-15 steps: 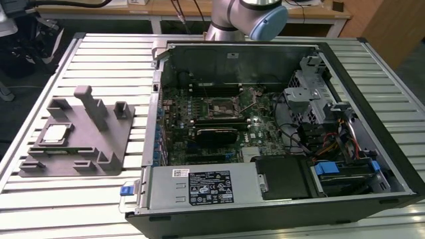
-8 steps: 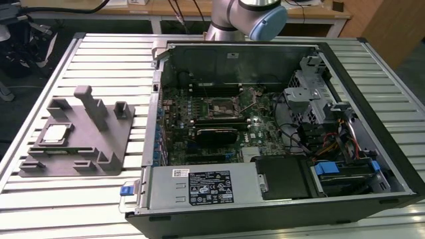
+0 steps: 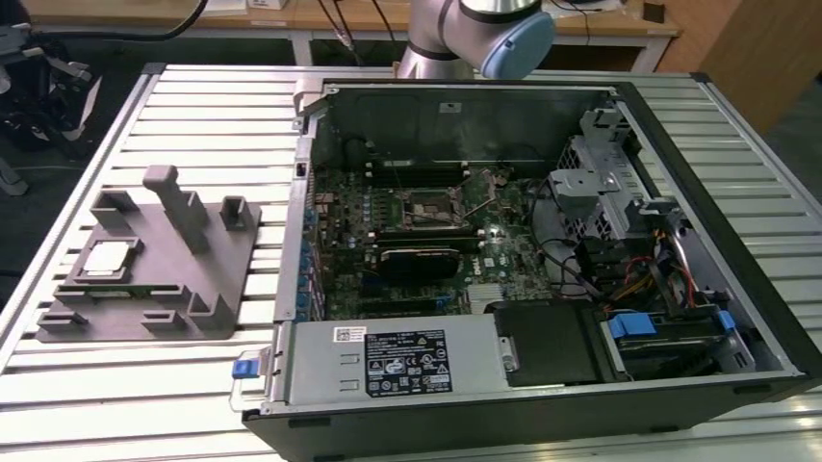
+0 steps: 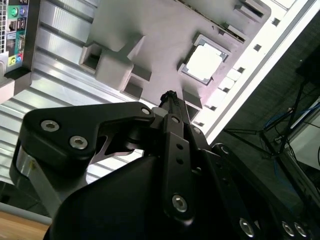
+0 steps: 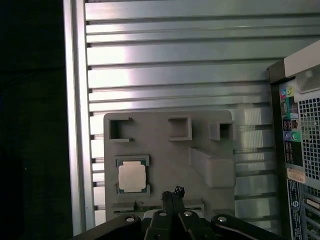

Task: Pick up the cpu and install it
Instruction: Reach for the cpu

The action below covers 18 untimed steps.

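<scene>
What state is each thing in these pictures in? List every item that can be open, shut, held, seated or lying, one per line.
cpu: seated flat in its tray pocket, metal top up, not gripped.
gripper: shut, holding nothing, apart from the cpu.
grey plastic tray: lying flat on the slatted table, carrying the cpu.
computer case: on its side, side panel off, motherboard exposed.
</scene>
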Each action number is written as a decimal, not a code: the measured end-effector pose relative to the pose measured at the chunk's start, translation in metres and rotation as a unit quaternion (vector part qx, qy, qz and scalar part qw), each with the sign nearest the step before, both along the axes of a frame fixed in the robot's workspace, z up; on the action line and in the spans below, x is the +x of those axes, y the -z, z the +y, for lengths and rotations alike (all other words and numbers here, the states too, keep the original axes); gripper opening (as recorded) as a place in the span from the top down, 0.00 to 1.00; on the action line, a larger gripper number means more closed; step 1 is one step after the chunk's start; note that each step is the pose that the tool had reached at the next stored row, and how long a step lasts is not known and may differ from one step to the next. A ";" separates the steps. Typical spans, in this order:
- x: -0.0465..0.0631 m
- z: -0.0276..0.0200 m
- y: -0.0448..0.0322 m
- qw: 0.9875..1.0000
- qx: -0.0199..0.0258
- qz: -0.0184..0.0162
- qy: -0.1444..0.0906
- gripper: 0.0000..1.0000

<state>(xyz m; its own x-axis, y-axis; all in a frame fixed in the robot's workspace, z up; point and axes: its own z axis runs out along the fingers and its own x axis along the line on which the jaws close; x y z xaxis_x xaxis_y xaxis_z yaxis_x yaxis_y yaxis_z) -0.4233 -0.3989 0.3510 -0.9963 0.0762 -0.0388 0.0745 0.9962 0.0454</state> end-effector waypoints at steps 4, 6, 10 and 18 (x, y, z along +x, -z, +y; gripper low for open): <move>-0.004 0.0000 0.0071 1.000 0.000 0.000 0.000 0.89; -0.005 -0.0001 0.0107 1.000 0.000 0.000 0.000 0.89; -0.006 0.0000 0.0180 1.000 0.000 0.000 0.000 0.89; -0.008 -0.0001 0.0324 1.000 0.000 0.000 0.000 0.89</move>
